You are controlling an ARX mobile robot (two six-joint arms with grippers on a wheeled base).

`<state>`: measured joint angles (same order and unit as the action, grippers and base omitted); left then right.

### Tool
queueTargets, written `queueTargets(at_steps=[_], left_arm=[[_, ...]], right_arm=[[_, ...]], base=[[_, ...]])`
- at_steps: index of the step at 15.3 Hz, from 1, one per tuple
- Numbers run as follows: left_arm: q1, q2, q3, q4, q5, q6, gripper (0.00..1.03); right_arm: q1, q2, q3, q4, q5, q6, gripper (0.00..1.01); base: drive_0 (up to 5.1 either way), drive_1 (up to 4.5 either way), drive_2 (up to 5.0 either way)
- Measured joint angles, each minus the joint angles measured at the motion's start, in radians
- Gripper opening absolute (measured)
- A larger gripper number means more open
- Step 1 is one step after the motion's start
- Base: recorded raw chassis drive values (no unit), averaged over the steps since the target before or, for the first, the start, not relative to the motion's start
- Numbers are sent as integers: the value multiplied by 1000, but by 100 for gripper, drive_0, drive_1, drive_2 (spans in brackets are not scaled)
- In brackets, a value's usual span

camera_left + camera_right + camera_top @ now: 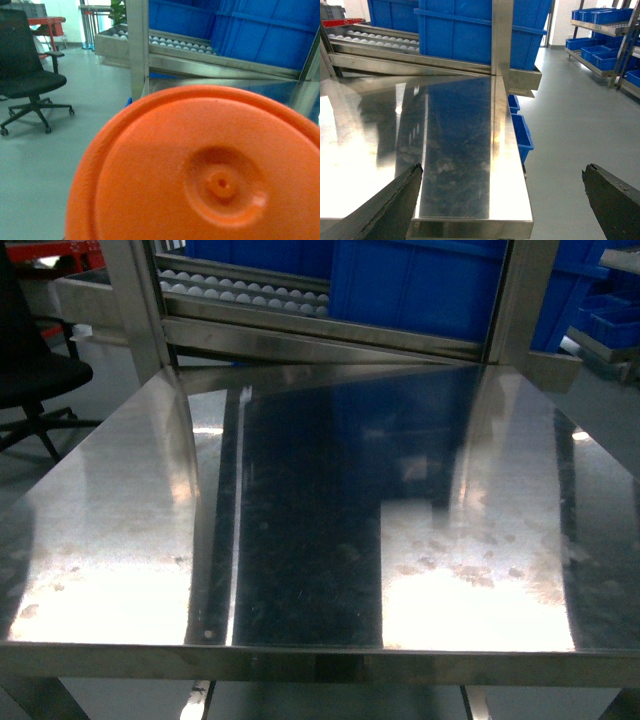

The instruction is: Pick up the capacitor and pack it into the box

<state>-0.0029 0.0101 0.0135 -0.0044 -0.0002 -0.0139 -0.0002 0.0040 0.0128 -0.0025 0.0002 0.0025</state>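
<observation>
From my head camera I see one steel table (120, 540), its top streaked with glare, and neither arm in that shot. Behind it at 12 o'clock runs one roller rack (245, 295) carrying blue bins (420, 285); I count at least two across the back. One black office chair (35, 370) stands at 10 o'clock.

The right wrist camera shows the right gripper (502, 200) with its two dark fingers (395, 205) spread wide, nothing between them, hanging over the table's right edge. More blue bins (520, 132) sit below that edge at 3 o'clock, and others on shelving (600, 35) at 1 o'clock.

The left wrist camera is filled by one orange disc (210, 170) with a dimpled centre, pressed close to the lens; the left gripper's fingers are hidden, but they are most likely closed on it.

I cannot find the box or any capacitor in these views.
</observation>
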Motion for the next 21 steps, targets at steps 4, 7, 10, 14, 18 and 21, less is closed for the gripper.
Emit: queueTargets(at_steps=[4, 7, 10, 14, 18, 21], left_arm=[[0, 0, 0, -2, 0, 0, 43], [0, 0, 0, -3, -1, 3, 43], [0, 0, 0, -3, 0, 3, 43], [0, 0, 0, -2, 0, 3, 43], [0, 0, 0, -3, 0, 3, 43], [0, 0, 0, -4, 0, 3, 43]], right_arm=[[0, 0, 0, -3, 0, 0, 98], [0, 0, 0, -3, 0, 0, 98], [0, 0, 0, -3, 0, 0, 98], [0, 0, 0, -3, 0, 0, 98], [0, 0, 0, -3, 0, 0, 98], [0, 0, 0, -5, 0, -1, 98]], base=[[0, 0, 0], [0, 0, 0], [0, 0, 0], [0, 0, 0], [0, 0, 0], [0, 0, 0]])
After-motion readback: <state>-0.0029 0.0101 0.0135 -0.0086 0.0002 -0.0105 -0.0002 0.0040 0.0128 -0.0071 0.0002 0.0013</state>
